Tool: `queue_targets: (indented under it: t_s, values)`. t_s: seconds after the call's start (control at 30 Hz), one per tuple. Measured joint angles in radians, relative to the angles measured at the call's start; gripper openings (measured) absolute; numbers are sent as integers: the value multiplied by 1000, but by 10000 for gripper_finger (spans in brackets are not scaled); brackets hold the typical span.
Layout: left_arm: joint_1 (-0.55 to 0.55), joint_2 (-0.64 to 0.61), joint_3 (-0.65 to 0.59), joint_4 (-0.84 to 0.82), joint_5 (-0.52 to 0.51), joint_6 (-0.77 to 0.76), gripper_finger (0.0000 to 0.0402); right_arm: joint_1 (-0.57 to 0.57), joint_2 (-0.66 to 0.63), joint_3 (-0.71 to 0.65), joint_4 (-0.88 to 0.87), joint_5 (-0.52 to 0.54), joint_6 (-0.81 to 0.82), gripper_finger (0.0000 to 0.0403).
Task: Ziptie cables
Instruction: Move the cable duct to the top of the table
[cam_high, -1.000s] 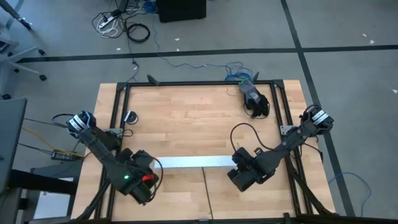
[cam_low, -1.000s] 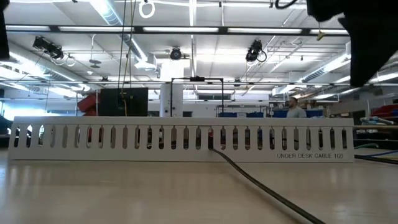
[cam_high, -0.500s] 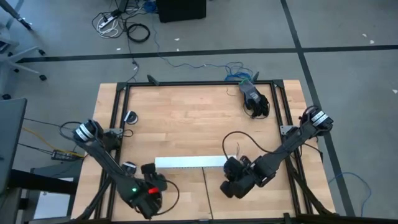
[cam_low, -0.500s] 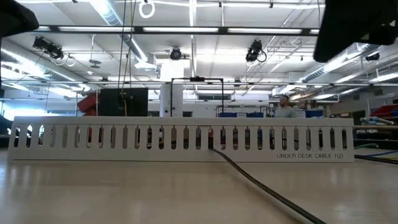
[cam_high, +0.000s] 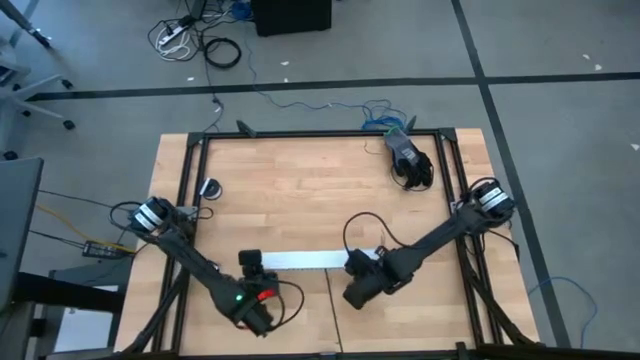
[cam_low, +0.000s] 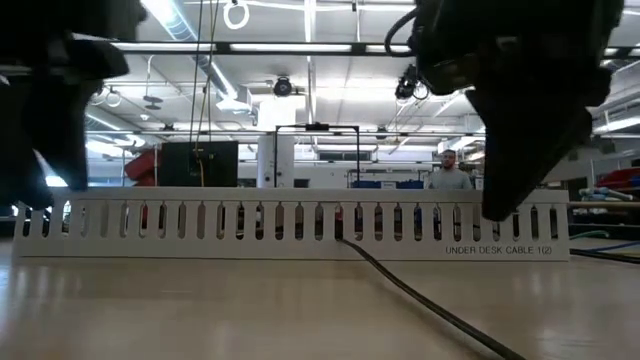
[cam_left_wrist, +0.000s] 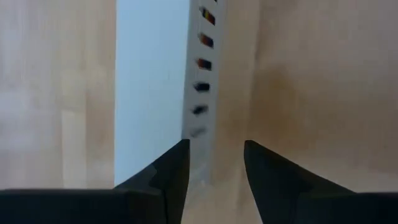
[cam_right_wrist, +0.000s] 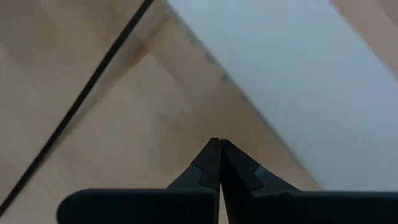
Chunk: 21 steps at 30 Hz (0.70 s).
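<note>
The white slotted channel (cam_high: 305, 261) lies across the table's middle, its slotted wall (cam_low: 290, 222) facing the near edge. A thin black ziptie (cam_low: 420, 305) runs from one slot toward the near edge and crosses the wood (cam_right_wrist: 74, 109). My left gripper (cam_left_wrist: 215, 163) is open, pointing steeply down at the channel's left end (cam_left_wrist: 198, 134), one finger on either side of the slotted wall; I see no touch. My right gripper (cam_right_wrist: 219, 148) is shut, tips over bare wood beside the channel's right end (cam_right_wrist: 292, 93), right of the ziptie.
A black device (cam_high: 410, 160) with thick cords lies at the far right corner. A small round part (cam_high: 210, 187) sits by the left rail. Black frame rails (cam_high: 320, 134) border the table. A person (cam_low: 450, 176) stands in the room beyond.
Both grippers have come down toward the channel's two ends and now hang into the low view. My left one went toward the table's right edge and rolled about its own axis. My right one went toward the left. The channel and the ziptie have stayed put.
</note>
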Motion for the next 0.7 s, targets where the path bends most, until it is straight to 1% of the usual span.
queue_targets:
  t_s: [0.1,0.23,0.37,0.43,0.57,0.7]
  values:
    - [34,0,-21,8,-1,46,145,-29,0,0,3,-9,-38,0]
    - [70,0,-92,85,38,84,145,-63,0,0,4,-35,-79,0]
    - [88,-1,-150,100,26,85,145,-95,0,0,-21,-37,-121,0]
    - [95,-7,-163,107,22,85,145,-123,0,-1,-60,-45,-132,0]
    - [114,-7,-169,113,2,124,145,-187,0,-38,-71,-52,-172,0]
    - [166,-9,-181,123,-19,196,145,-258,0,-84,-30,-91,-234,0]
